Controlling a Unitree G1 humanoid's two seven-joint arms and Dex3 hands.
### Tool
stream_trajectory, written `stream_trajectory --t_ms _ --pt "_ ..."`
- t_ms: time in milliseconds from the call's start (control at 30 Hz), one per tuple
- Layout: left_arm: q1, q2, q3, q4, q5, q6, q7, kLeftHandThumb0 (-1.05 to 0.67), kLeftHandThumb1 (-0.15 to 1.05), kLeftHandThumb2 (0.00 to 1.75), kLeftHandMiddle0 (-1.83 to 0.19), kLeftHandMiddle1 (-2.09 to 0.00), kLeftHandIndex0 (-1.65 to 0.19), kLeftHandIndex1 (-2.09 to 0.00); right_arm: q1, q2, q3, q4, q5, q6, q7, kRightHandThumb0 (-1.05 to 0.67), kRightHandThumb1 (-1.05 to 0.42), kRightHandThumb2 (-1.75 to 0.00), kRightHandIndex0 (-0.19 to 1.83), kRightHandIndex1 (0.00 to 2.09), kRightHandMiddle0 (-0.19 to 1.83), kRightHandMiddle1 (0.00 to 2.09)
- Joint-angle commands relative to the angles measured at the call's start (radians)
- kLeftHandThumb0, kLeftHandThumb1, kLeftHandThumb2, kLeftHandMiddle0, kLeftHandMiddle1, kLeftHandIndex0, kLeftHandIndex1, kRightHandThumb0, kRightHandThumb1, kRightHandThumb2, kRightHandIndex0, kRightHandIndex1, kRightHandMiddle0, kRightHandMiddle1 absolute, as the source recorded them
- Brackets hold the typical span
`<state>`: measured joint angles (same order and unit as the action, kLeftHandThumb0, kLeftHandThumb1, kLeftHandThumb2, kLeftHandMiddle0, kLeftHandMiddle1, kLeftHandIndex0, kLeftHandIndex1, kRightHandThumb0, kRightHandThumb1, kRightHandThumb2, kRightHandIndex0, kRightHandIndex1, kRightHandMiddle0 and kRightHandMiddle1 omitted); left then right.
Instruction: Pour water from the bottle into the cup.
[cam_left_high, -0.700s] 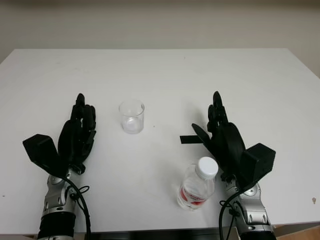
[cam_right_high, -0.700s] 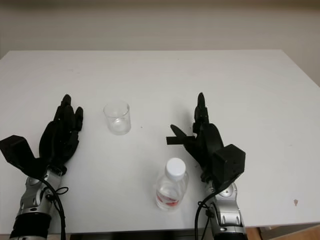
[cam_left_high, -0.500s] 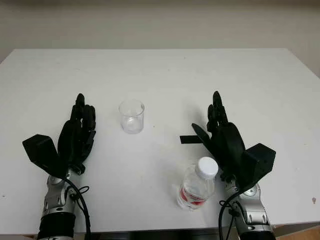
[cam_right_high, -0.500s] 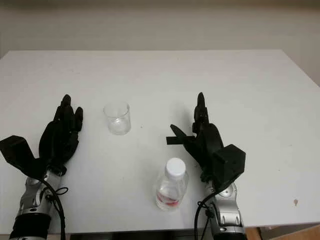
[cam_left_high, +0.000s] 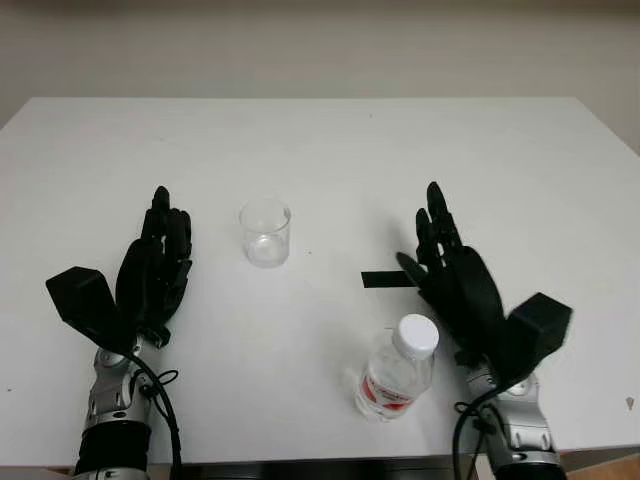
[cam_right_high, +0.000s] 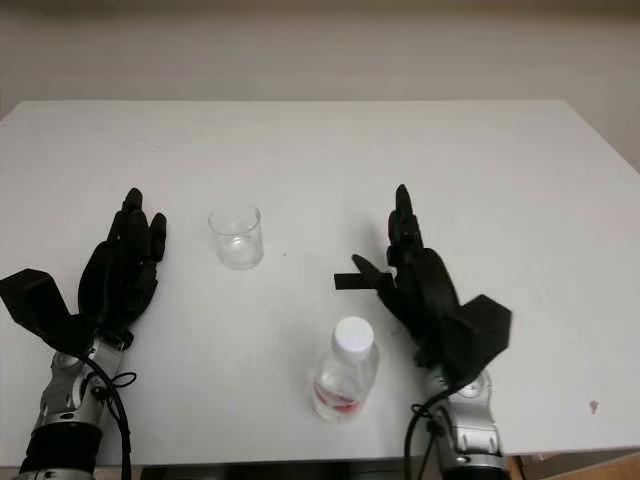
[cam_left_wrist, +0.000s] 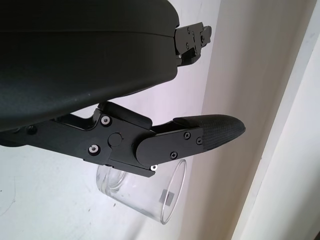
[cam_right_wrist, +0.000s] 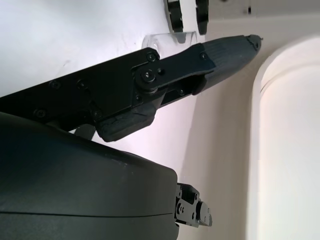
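A clear plastic cup (cam_left_high: 265, 232) stands upright on the white table (cam_left_high: 320, 150), left of centre; it also appears past my left hand's finger (cam_left_wrist: 200, 137) as the cup (cam_left_wrist: 145, 197). A small water bottle (cam_left_high: 394, 370) with a white cap and red label stands upright near the front edge. My left hand (cam_left_high: 155, 270) is open, a hand's width to the left of the cup. My right hand (cam_left_high: 450, 280) is open, just right of and behind the bottle, not touching it.
The table's front edge runs just below the bottle and both wrists. Behind the table a pale wall (cam_left_high: 320, 45) rises. Bare tabletop lies between cup and bottle and across the far half.
My right hand and forearm have shifted a little to the right, away from the bottle. Bottle, cup and left hand have not moved.
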<state>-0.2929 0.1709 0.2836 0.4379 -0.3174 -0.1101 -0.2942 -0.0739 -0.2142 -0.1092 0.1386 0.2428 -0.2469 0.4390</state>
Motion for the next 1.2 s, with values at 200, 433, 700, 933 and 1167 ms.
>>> stream_trajectory --t_ms 200,433,700,933,1167 --pt "0.001 0.001 -0.002 0.035 0.005 -0.012 -0.006 -0.7 1.05 0.57 0.13 -0.06 0.17 -0.05 0.144 -0.137 -0.094 -0.238 0.215 0.097 0.193 -1.05 -1.05 -0.1 -0.19 0.0 -0.19 0.0" --pt "-0.016 -0.004 -0.005 0.051 0.006 -0.001 0.013 -0.71 1.05 0.58 0.11 -0.06 0.16 -0.06 0.248 -0.212 -0.149 -0.325 0.288 0.128 0.31 -1.05 -1.02 -0.06 -0.19 0.0 -0.19 0.0" --pt "-0.026 -0.002 -0.01 0.059 0.011 -0.002 0.015 -0.71 1.05 0.59 0.13 -0.05 0.16 -0.05 0.308 -0.223 -0.128 -0.352 0.264 0.095 0.398 -1.05 -1.04 -0.08 -0.19 0.0 -0.19 0.02" --pt "-0.018 -0.001 -0.007 0.05 0.009 -0.003 0.016 -0.71 1.05 0.58 0.12 -0.06 0.16 -0.05 0.316 -0.204 -0.062 -0.364 0.211 0.089 0.387 -1.05 -1.04 -0.07 -0.19 0.0 -0.19 0.0" --pt "-0.015 0.001 -0.005 0.052 0.008 -0.012 0.006 -0.71 1.05 0.58 0.12 -0.05 0.17 -0.05 0.293 -0.192 0.004 -0.356 0.153 0.092 0.355 -1.05 -1.05 -0.14 -0.19 0.0 -0.19 0.0"
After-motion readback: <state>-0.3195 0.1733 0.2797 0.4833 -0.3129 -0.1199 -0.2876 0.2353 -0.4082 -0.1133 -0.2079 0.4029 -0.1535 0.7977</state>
